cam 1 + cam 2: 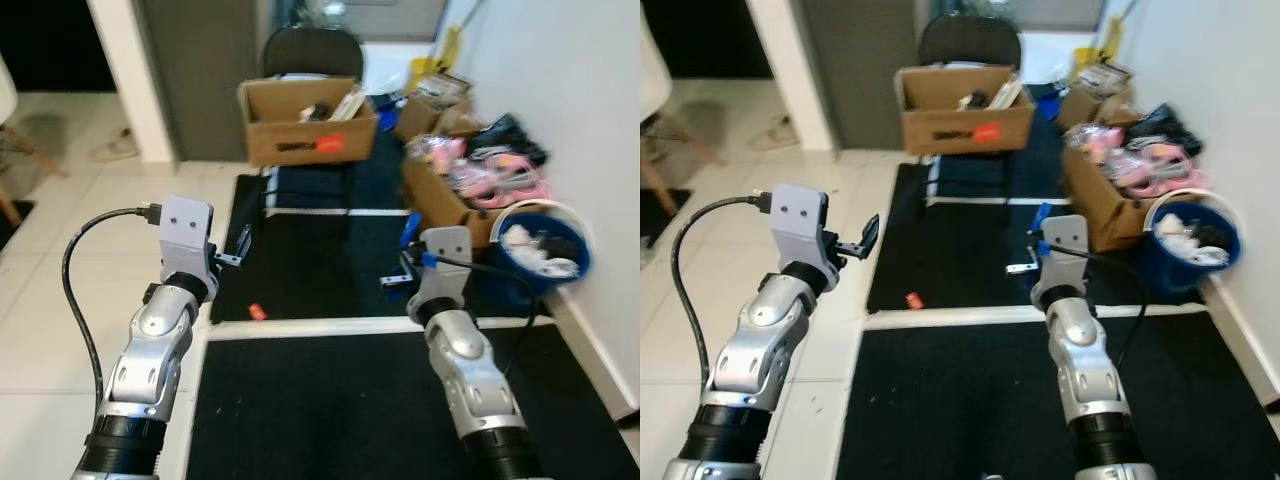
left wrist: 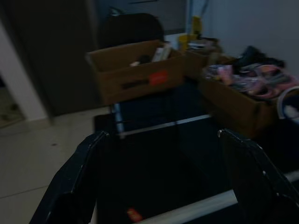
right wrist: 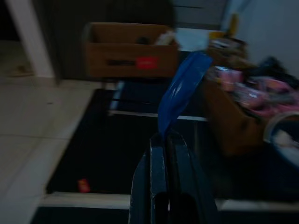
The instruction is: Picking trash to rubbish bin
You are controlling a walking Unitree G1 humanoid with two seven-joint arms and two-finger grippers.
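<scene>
Between the closed fingers of the right gripper (image 3: 167,140), a blue wrapper (image 3: 180,91) is held short of the blue bin (image 1: 545,245); seemingly one red scrap (image 1: 255,312) remains on the mat (image 1: 300,260), left gripper (image 2: 163,177) wide and empty.

Small red scrap (image 1: 255,312) on the mat, perhaps a wrapper; too small to tell.

The floor was pale glossy tile (image 1: 60,270), with black floor mats edged in white strips (image 1: 330,265) spread over the centre and right. A plain white wall (image 1: 570,90) ran along the right. At the far end stood a dark round-backed chair (image 1: 311,50) beside a grey panel (image 1: 195,80), and a white door frame (image 1: 130,80) stood far left.
</scene>
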